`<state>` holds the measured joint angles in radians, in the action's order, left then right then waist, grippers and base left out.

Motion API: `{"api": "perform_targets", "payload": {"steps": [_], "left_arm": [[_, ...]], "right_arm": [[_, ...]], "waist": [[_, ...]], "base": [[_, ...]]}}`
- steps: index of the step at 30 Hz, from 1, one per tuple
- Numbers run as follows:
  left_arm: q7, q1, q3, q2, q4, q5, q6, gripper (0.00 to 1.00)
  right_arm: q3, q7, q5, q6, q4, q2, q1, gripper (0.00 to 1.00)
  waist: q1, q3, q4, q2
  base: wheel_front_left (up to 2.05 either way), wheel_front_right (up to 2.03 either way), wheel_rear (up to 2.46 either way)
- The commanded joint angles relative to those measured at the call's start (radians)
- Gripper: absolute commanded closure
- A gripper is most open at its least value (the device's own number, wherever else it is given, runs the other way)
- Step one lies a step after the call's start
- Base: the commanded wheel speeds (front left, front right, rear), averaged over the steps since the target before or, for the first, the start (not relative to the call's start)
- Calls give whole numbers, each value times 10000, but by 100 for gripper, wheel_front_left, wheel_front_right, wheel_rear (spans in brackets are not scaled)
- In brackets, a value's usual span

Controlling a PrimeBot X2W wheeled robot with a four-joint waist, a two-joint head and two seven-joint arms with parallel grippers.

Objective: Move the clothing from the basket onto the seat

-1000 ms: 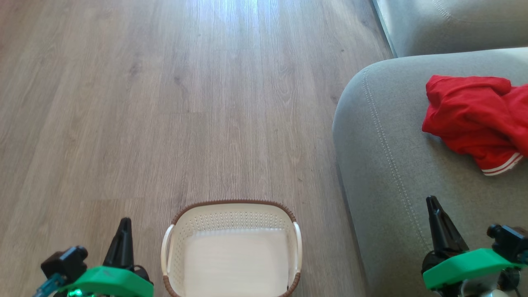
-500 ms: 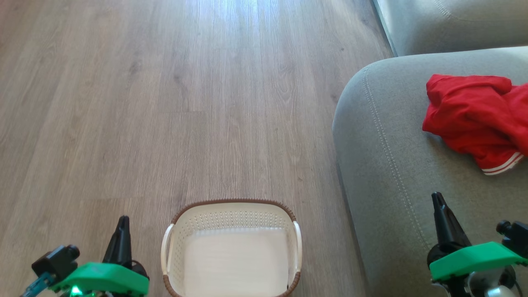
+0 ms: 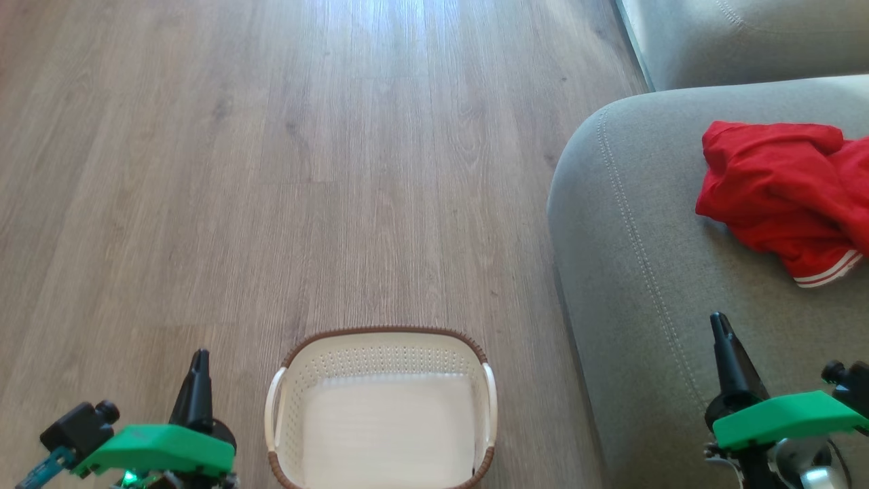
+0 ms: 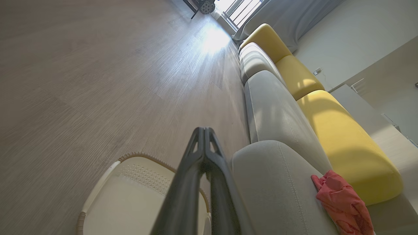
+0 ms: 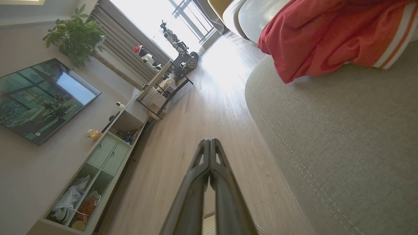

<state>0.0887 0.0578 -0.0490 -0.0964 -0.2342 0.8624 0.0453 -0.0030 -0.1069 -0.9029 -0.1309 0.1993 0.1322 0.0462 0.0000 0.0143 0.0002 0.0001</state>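
The red clothing (image 3: 781,190) lies crumpled on the grey seat (image 3: 645,285), well apart from the white basket (image 3: 383,331). The basket stands on the wooden floor (image 3: 271,170) beside the seat. The left hand (image 3: 199,354) hangs just left of the basket, and the right hand (image 3: 717,319) is by the seat's edge. Both hands have their fingers pressed together at the tips.
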Motion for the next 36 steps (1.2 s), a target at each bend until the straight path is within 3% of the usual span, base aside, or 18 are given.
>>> {"api": "perform_targets", "payload": {"steps": [1, 36], "left_arm": [[-53, -630, 316, -59, 265, 258, 140, 100], [-1060, -1156, 990, 207, 72, 3936, 505, 100]], "right_arm": [[-42, 68, -273, 1, -277, 56, -535, 100], [-490, 1080, -3820, 1, 92, -321, -1040, 100]], "waist": [[0, -3, 0, -1], [0, -90, -1, -1]], "base": [[0, 0, 0], [0, 0, 0]]}}
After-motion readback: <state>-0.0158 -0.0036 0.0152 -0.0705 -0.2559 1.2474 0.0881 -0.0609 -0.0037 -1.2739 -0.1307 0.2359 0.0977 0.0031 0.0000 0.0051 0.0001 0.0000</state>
